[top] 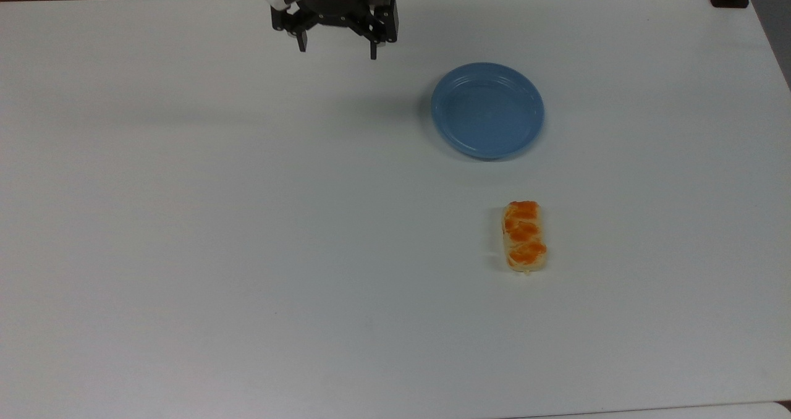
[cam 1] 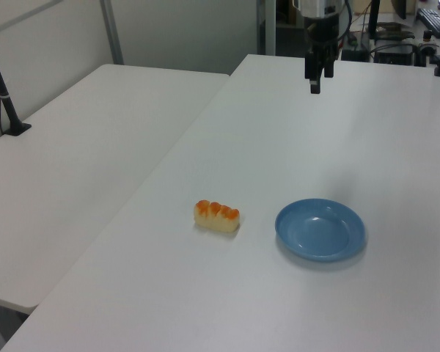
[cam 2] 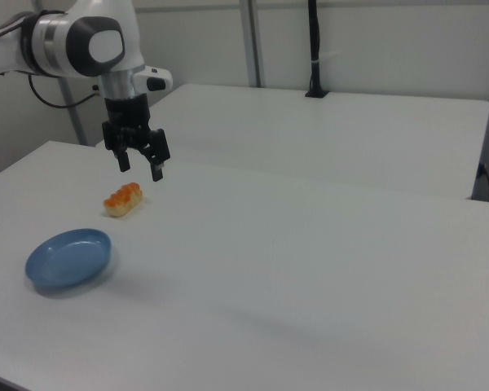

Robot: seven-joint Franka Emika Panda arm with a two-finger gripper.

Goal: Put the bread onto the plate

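The bread point(top: 524, 236), a pale loaf with four orange-brown bumps, lies on the white table point(top: 247, 221) toward the top view's lower right; it also shows as the bread point(cam 1: 217, 215) and the bread point(cam 2: 123, 199). The round blue plate point(top: 487, 110) sits empty a little beyond it, also seen as the plate point(cam 1: 320, 229) and the plate point(cam 2: 68, 257). My gripper point(top: 337, 48) hangs open and empty above the table's far edge, well to the top view's left of the plate, and appears as the gripper point(cam 1: 316, 82) and the gripper point(cam 2: 140, 167).
A second white table point(cam 1: 81, 161) adjoins on the left view's left, with a black post point(cam 1: 4, 95) standing on it. Cables and equipment point(cam 1: 418, 29) lie past the far edge in the left view.
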